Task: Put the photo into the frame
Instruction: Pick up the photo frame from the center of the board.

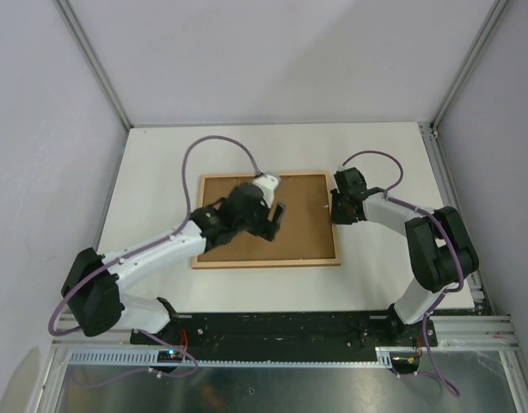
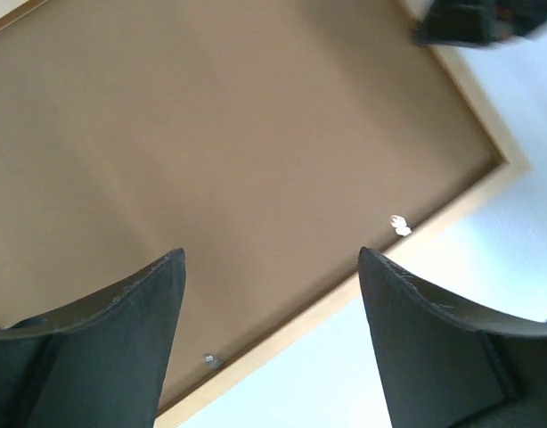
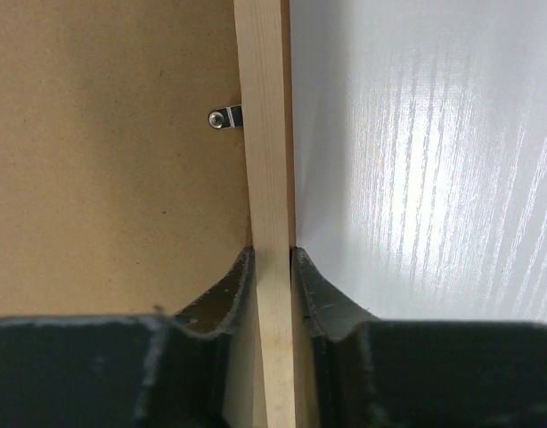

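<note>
Right jaws pinched the frame (image 3: 270, 160) by its thin edge | left jaws stood wide apart over the backing board (image 2: 238, 134), holding nothing | best was keeping it flat, no tugging.

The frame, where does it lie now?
In the top view the frame lies flat at mid-table, backing board up; the right pincer grips its right rail, the left pincer hovers open above.
</note>
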